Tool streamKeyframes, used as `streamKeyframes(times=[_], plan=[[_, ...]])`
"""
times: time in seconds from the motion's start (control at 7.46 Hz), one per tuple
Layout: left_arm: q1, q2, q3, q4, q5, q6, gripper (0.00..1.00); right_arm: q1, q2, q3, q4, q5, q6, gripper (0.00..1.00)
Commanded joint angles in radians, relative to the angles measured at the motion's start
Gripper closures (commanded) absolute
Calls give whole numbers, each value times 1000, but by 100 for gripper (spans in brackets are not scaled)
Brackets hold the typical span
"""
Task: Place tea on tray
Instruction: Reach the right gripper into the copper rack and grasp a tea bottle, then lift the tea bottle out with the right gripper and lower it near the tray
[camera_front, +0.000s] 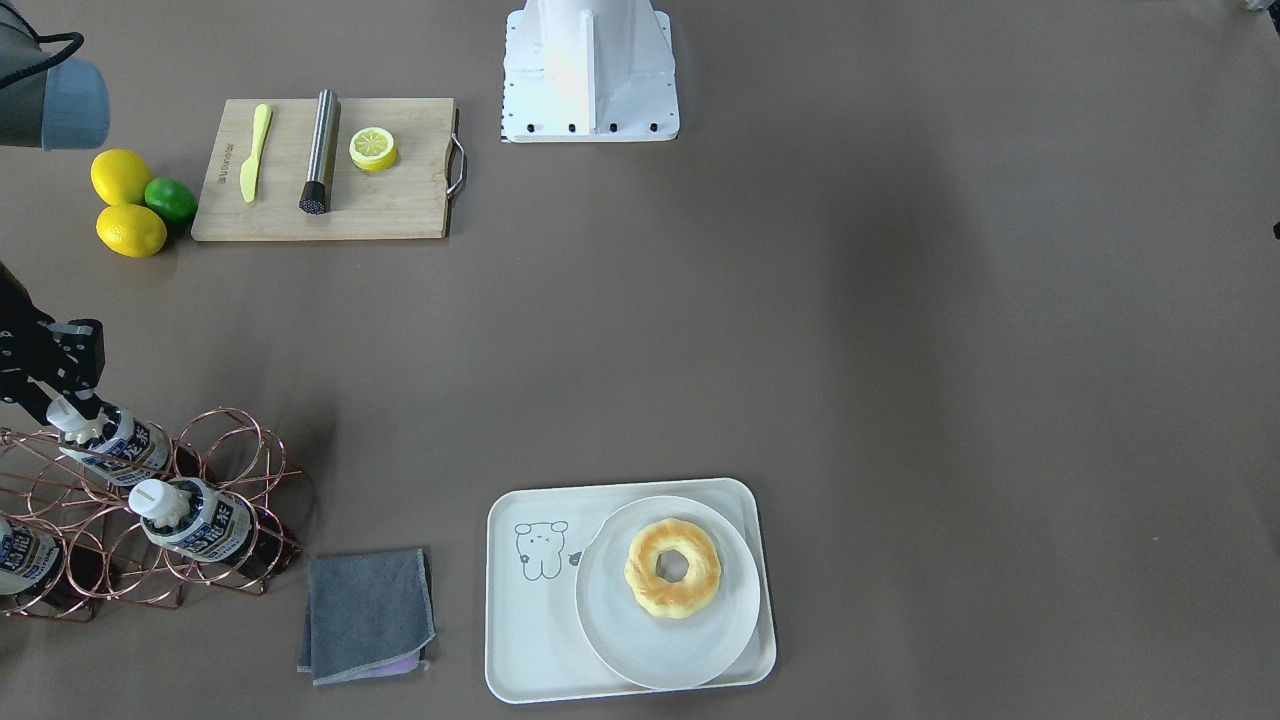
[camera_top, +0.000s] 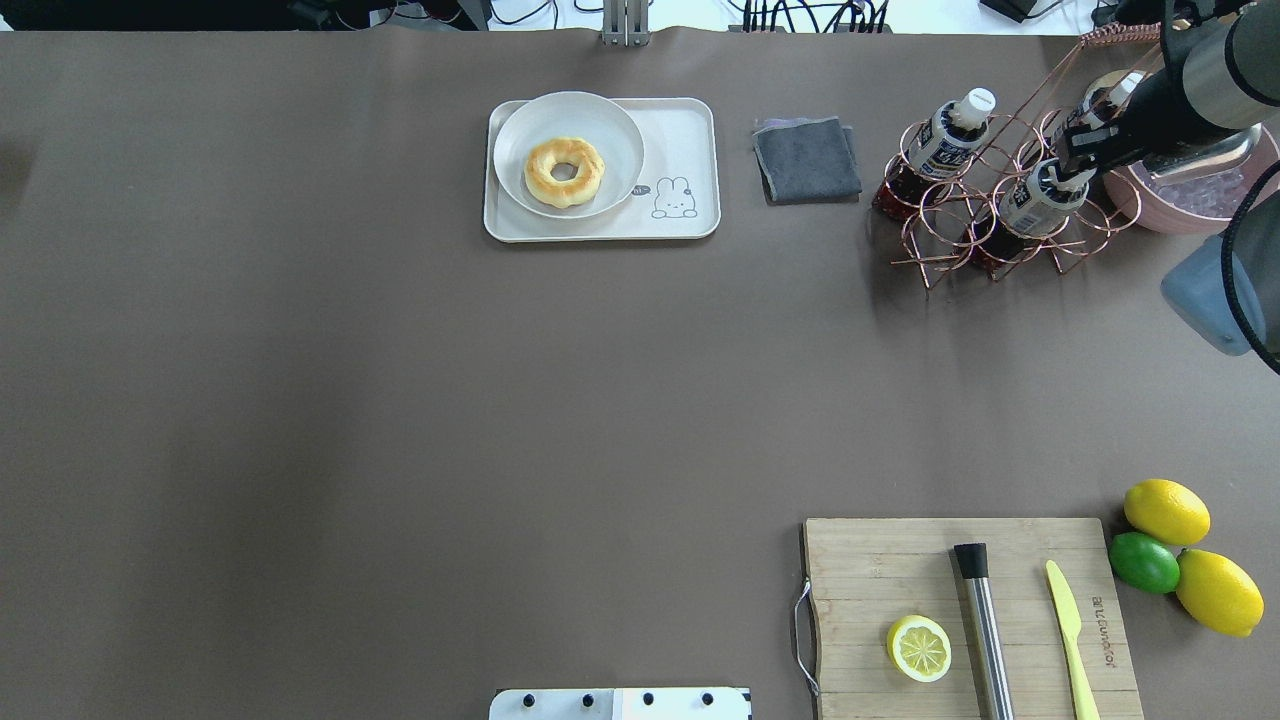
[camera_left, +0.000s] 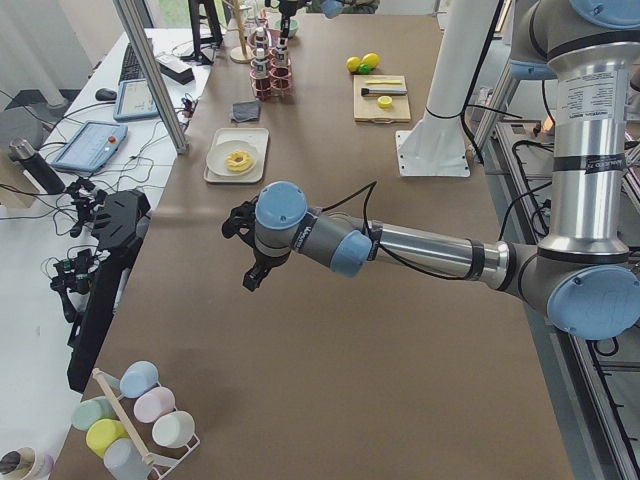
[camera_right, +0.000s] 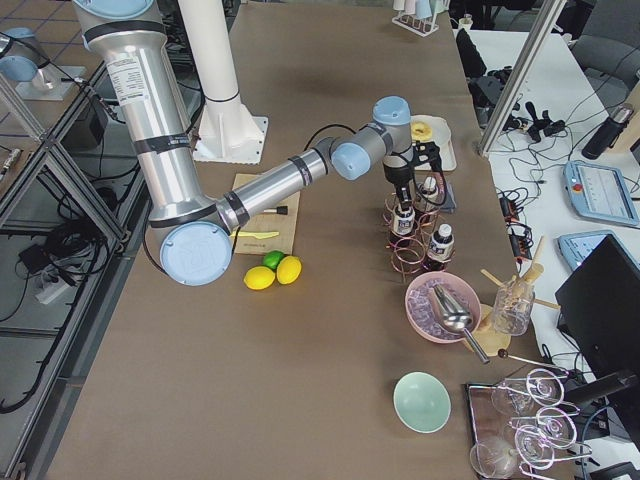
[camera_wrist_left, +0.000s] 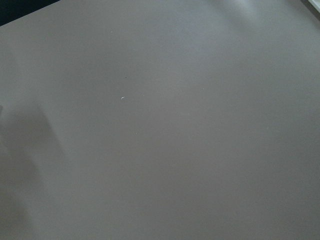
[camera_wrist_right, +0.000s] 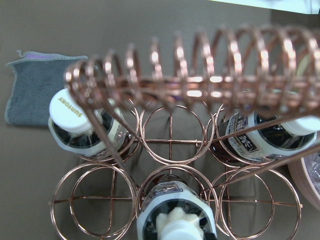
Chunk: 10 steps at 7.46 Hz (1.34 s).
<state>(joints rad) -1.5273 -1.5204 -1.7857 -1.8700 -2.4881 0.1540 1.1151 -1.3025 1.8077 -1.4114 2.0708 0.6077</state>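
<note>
– While the left gripper (camera_left: 252, 275) hangs over bare brown table (camera_wrist_left: 160, 120), shown only from the side, its jaws are wide open. What's further along?

– Moving right on the overhead, there's the cream tray (camera_top: 690, 140) with a cartoon animal drawn in one corner. A round white plate (camera_top: 612, 125) sits on it, and a glazed doughnut (camera_top: 540, 172) on that.

– Next?

– A folded grey cloth (camera_top: 806, 158) near the tray, then the copper wire rack (camera_wrist_right: 200, 82) with three bottles leaning in its rings. The tea bottle (camera_top: 1035, 200) is in the middle ring of the row nearer the robot. It's well apart from the tray, with the cloth between them.

– And the right gripper (camera_top: 1075, 165)?

– Right down at that bottle's white cap (camera_wrist_right: 175, 225), arm reaching in from the right edge. The jaws are closing on the cap.

– Beyond that?

– A pink bowl (camera_top: 1140, 215) of ice (camera_top: 1200, 195) just beside the rack. Nearer the robot is a wooden cutting board (camera_top: 870, 570) carrying a lemon half (camera_top: 918, 648), a steel muddler (camera_top: 985, 640) and a yellow knife (camera_top: 1070, 630). Two lemons (camera_top: 1166, 511) and a lime (camera_top: 1144, 562) lie at the far right.
</note>
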Motion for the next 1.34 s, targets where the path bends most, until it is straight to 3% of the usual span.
streamKeyframes(times=[0.0,0.4,0.54,0.94,1.07,1.21], plan=[[-1,2,-1,-1,-18,2,2,35,-1,25,-9,24,-3,100],[-1,32,-1,-49,-20,-4,2,141,0,50,-23,159,-22,100],[-1,35,-1,-51,-20,-2,2,188,53,76,-134,229,-22,100],[-1,60,-3,-72,-20,-2,2,163,240,261,-569,248,-11,100],[-1,62,-3,-72,-20,-4,2,113,311,268,-640,242,27,100],[-1,62,-3,-71,-21,-5,2,23,363,266,-641,214,172,100]])
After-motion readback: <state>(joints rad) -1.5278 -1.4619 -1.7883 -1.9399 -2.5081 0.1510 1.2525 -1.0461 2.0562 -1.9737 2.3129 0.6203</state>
